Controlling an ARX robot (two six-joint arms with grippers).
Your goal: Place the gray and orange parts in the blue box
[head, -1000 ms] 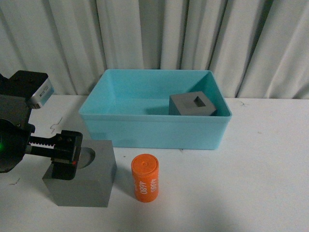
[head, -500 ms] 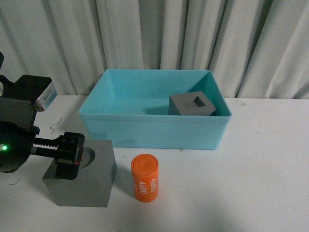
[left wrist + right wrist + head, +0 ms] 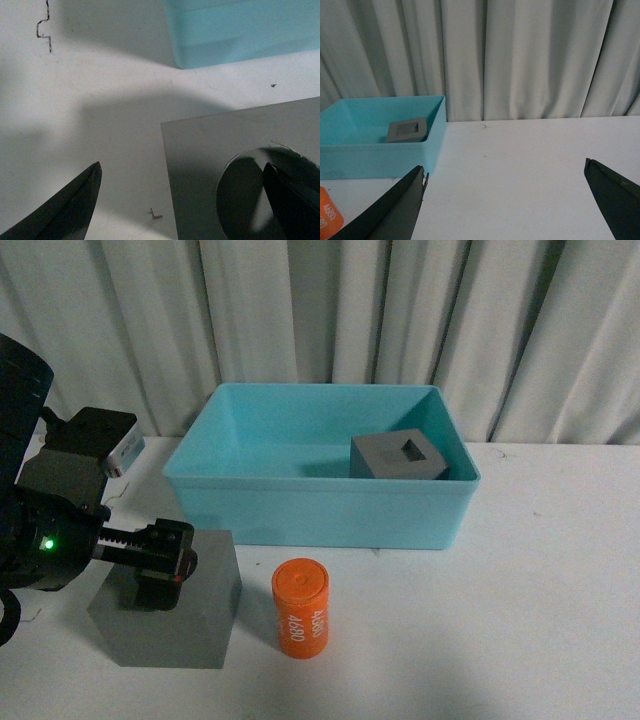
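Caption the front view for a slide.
Open left gripper over a gray cube, orange cylinder beside it; second cube in the blue box.

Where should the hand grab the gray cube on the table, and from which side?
From above, pinching the wall between its round recess and a side face. The cube sits flat with the recess facing up and looks too wide to span; the open left hand straddles that wall.

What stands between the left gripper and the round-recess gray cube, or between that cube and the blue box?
Nothing visible. The left gripper is open directly over the gray cube, one finger above its round recess. Only bare table separates the cube from the blue box; the orange cylinder stands off to the side.
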